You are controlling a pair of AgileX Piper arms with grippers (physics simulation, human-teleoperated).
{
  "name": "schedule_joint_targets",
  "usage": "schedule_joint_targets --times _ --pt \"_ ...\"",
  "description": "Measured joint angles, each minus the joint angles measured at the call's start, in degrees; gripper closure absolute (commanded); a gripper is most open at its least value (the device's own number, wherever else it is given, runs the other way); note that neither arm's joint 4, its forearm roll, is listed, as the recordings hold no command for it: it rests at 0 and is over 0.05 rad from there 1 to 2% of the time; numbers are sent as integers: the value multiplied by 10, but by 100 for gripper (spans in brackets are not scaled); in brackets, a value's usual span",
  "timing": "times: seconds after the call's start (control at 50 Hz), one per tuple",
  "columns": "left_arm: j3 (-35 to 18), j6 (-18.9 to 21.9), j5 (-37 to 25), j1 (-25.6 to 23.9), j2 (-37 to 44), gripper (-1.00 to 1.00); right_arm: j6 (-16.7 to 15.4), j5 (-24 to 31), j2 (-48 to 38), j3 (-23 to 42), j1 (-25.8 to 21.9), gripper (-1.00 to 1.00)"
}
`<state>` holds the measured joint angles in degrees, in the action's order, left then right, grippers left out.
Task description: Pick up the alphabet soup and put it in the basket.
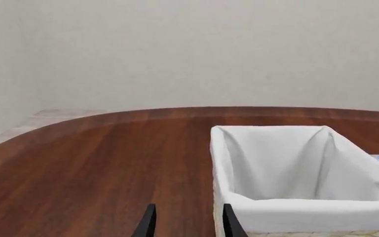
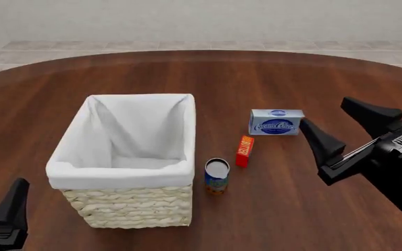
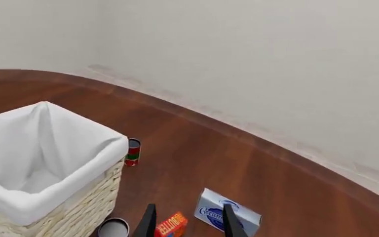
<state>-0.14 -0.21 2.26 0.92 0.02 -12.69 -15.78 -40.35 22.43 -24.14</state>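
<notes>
The alphabet soup (image 2: 216, 176), a small blue can with a silvery top, stands upright on the table just right of the basket (image 2: 121, 175). Only the can's top (image 3: 114, 228) shows in the right wrist view. The basket (image 3: 87, 202) is cream wicker with a white cloth lining (image 1: 308, 212). My right gripper (image 2: 323, 111) hovers open to the right of the can, well apart from it, with nothing between its fingers (image 3: 232, 223). At the near left edge, left of the basket, my left gripper (image 2: 11, 204) is low, and its fingers (image 1: 147, 223) stand apart and empty.
A small red-orange box (image 2: 244, 150) lies just beyond the can. A blue-and-white box (image 2: 276, 121) sits farther back, close to the right gripper's fingers. Behind the basket stands a small red-and-green can (image 3: 132, 152). The wooden table (image 2: 208, 73) curves away at the back.
</notes>
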Motion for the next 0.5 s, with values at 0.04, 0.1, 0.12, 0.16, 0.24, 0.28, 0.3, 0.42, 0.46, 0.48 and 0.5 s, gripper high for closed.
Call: schedule_joint_targets --times 0.04,0.1,0.12,0.16,0.24,0.28,0.3,0.42,0.46,0.48,0.5 --pt "0 0 0 0 0 -100 0 0 -5 3 -4 -100" --pt "0 0 1 1 0 -100 1 -1 -12 7 -11 -100" --pt "0 0 1 1 0 -100 0 -1 -14 8 -13 -100" --pt "0 -1 1 1 0 -100 0 -1 -18 10 -17 -100" --pt "0 -1 2 1 0 -100 0 -2 -26 13 -26 -100" --pt "0 -1 2 1 0 -100 0 -2 -29 14 -29 -100" --pt "0 -1 2 1 0 -100 0 -3 -31 15 -31 -100" --pt "0 -1 2 1 0 -100 2 -7 -41 17 -41 -100" --pt "0 -1 2 1 0 -100 2 -9 -45 17 -44 -100" --pt "0 -1 2 2 0 -100 3 -10 -46 17 -46 -100" --pt "0 -1 3 2 0 -100 3 -11 -48 17 -47 -100"
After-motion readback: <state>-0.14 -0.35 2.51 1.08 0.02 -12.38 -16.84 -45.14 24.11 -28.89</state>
